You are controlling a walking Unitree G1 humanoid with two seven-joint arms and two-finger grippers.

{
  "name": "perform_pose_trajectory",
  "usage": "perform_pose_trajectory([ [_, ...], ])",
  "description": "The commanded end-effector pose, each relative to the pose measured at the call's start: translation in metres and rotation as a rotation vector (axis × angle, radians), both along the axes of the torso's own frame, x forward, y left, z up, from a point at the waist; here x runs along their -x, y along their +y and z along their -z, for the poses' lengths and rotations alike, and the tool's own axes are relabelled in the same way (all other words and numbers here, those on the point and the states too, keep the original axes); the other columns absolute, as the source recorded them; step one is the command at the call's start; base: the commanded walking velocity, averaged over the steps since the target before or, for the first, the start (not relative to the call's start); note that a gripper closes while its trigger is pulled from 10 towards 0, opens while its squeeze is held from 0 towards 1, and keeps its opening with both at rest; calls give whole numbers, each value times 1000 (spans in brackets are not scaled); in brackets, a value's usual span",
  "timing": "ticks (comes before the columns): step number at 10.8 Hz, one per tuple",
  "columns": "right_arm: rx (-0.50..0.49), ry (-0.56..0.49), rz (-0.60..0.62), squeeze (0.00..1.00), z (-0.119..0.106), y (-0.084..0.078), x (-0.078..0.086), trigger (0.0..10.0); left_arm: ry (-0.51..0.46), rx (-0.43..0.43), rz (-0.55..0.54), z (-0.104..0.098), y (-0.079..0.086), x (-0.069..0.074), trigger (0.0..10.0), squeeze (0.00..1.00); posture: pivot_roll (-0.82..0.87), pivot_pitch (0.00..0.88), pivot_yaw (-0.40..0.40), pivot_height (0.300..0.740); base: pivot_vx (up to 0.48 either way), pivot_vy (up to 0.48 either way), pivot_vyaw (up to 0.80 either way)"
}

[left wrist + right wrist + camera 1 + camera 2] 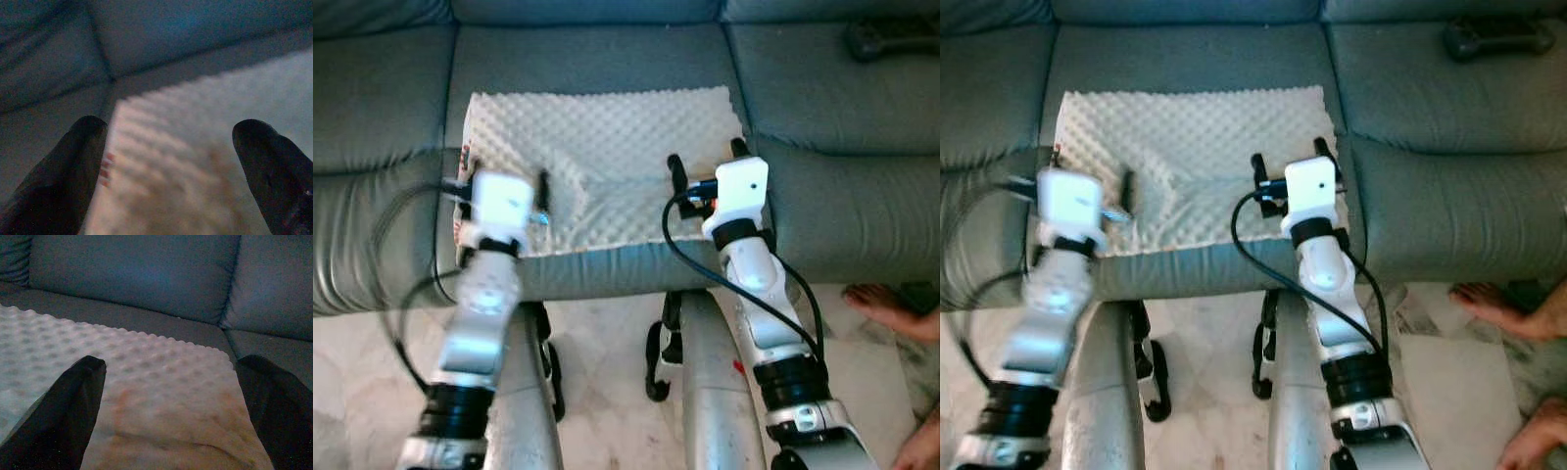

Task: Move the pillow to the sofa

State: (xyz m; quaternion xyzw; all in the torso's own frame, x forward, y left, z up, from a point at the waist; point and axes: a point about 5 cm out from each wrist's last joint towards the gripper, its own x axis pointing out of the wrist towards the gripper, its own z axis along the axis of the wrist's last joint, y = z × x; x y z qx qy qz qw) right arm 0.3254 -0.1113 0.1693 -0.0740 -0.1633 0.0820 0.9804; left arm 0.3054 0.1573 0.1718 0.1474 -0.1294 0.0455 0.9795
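Left end effector [504, 181]: I saw it spread wide, released, its fingers [63, 171] either side of the pillow's near left corner, at centre left of the head view.
Right end effector [705, 166]: I read it as spread and released too, its black fingers [58, 411] over the pillow's near right part, right of frame centre; I couldn't tell whether they touched the cover.
Pillow [607, 157]: a white, bumpy-textured cushion that lay flat on the middle seat, in the upper centre of the head view, its near edge at the seat's front.
Sofa [862, 176]: grey-teal, it ran across the whole upper half of the frame.
Dark object [891, 37]: it sat on the right-hand seat, upper right corner; I couldn't identify it.
Person's foot [891, 308]: bare, on the pale floor [607, 392] at the lower right edge.
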Motion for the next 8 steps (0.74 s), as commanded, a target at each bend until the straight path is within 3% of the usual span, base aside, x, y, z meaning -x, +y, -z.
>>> perform_pose_trajectory([
  [1, 0, 31, 8, 1000, 12, -6, 8, 10000, -10, -3, -39, 2, 10, 6, 10000, 86, -14, 306, -38, 583, 0, 0, 0],
  [2, -17, 71, 57, 1000, 23, -22, 17, 10000, -12, 1, -63, 3, 20, 12, 10000, 1000, -1, 280, -40, 583, 0, 0, 0],
  [3, -12, 106, 65, 1000, 35, -30, 28, 10000, -2, -16, -106, 10, 32, 19, 10000, 1000, -2, 261, -38, 583, 0, 0, 0],
  [4, -3, 146, 65, 1000, 45, -36, 42, 10000, -44, -167, -159, 12, 37, 31, 10000, 1000, -9, 246, -47, 583, 0, 0, 0],
  [5, 7, 176, 22, 859, 50, -36, 51, 10000, 19, -139, -118, 23, 35, 39, 10000, 1000, -15, 243, -49, 583, 0, 0, 0],
  [6, -6, 164, -40, 0, 48, -31, 58, 10000, 53, -123, -78, 30, 30, 43, 10000, 0, -19, 238, -50, 583, 0, 0, 0],
  [8, 8, 166, -36, 0, 46, -24, 54, 10000, 57, -76, -45, 34, 15, 40, 10000, 0, -38, 237, -55, 618, 0, 0, 0],
])
